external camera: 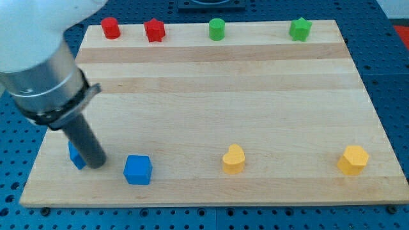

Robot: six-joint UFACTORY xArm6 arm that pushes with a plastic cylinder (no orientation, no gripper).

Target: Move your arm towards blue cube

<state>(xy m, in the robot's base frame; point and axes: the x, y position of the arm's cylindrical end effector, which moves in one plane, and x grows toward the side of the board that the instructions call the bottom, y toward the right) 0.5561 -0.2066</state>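
A blue cube [138, 169] sits near the board's bottom edge, left of centre. My tip [96, 164] is at the end of the dark rod, about a block's width to the view's left of the blue cube, apart from it. A second blue block [76, 156], shape unclear, is partly hidden behind the rod and sits right against my tip's left side.
A yellow heart-like block [234, 158] and a yellow hexagonal block [353, 160] lie along the bottom. Along the top sit a red cylinder [110, 27], a red star [154, 29], a green cylinder [217, 29] and a green star [300, 29]. The wooden board [223, 96] has a blue perforated table around it.
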